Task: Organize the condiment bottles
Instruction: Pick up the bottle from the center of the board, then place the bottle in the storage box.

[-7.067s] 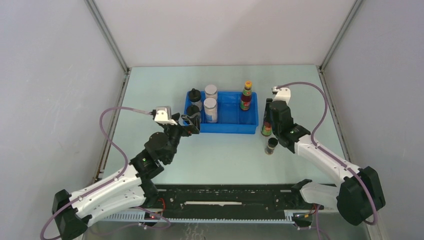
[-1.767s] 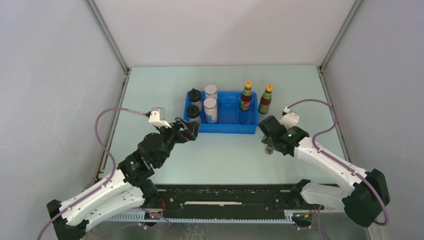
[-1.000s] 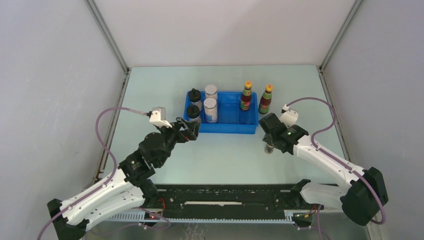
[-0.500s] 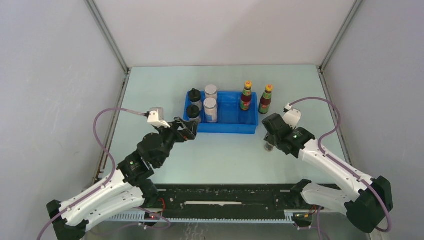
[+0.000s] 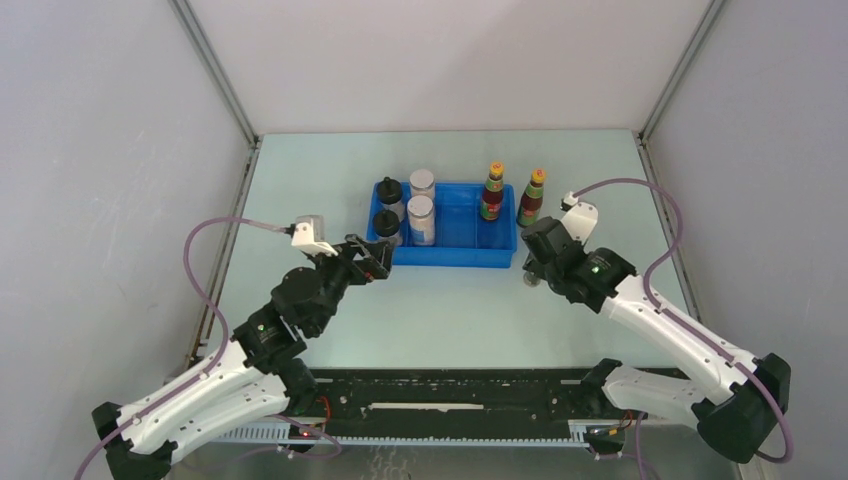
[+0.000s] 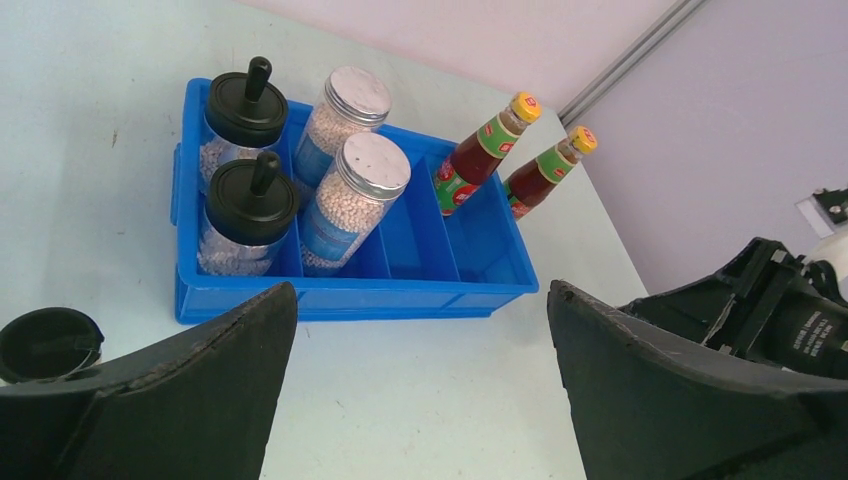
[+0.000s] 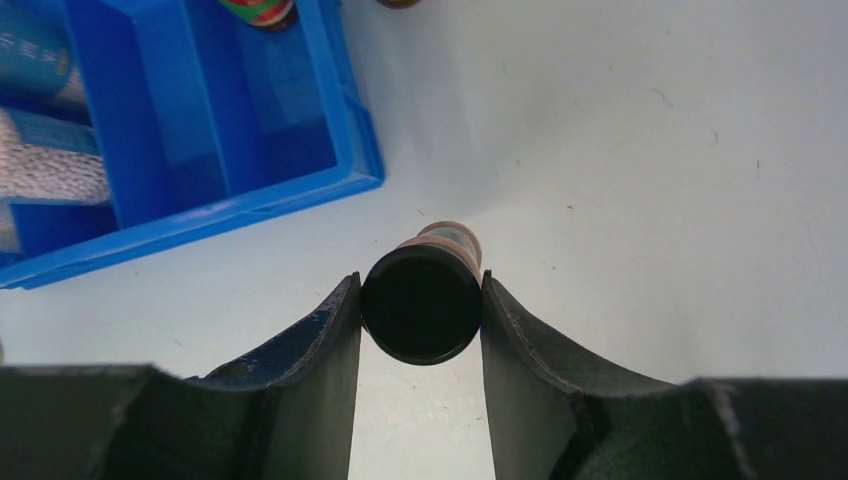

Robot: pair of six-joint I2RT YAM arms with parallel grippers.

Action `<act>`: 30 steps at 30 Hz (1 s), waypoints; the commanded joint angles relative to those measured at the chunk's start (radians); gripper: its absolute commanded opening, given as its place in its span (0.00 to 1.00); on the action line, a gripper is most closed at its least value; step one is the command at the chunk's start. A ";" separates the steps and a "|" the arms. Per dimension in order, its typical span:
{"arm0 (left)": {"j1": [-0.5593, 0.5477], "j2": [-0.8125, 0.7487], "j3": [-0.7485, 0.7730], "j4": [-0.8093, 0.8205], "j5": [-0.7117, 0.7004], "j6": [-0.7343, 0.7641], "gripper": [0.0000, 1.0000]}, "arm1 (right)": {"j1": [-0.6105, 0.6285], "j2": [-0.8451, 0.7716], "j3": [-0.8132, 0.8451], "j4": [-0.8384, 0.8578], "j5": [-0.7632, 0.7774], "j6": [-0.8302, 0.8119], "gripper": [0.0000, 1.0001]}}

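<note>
My right gripper (image 7: 420, 280) is shut on a short dark black-lidded bottle (image 7: 421, 305), seen lid-on, just off the front right corner of the blue tray (image 7: 200, 225). In the top view this gripper (image 5: 531, 272) hangs beside that corner. The tray (image 5: 455, 258) holds two black knob-capped bottles (image 6: 246, 100) (image 6: 250, 200), two clear white-lidded bottles (image 6: 352, 105) (image 6: 360, 185) and one slim orange-capped bottle (image 6: 480, 150). Another slim bottle (image 5: 531, 198) stands outside, right of the tray. My left gripper (image 6: 420, 290) is open and holds nothing, in front of the tray; a second short dark bottle (image 6: 45, 343) stands by its left finger.
Grey enclosure walls with metal corner rails (image 5: 215, 70) close in the table on three sides. A black slotted rail (image 5: 450, 405) runs along the near edge between the arm bases. The tray's compartment (image 6: 410, 235) beside the white-lidded bottles holds nothing.
My right gripper, shut on the short dark bottle, has carried it away from the near edge towards the tray's front right corner. The left arm has barely shifted.
</note>
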State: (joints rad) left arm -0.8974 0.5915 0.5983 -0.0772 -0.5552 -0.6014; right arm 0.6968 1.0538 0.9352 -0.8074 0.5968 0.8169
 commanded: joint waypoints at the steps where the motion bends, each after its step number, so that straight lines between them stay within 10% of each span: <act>1: -0.007 -0.011 0.024 -0.003 -0.028 0.023 0.99 | 0.023 0.015 0.085 0.005 0.058 -0.045 0.00; 30: -0.006 0.000 0.040 0.008 -0.051 0.046 0.99 | 0.049 0.452 0.549 0.180 -0.040 -0.371 0.00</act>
State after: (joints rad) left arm -0.8974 0.5900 0.5983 -0.0780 -0.5747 -0.5758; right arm 0.7403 1.4414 1.3911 -0.6861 0.5854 0.5152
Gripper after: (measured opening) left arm 0.993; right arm 0.497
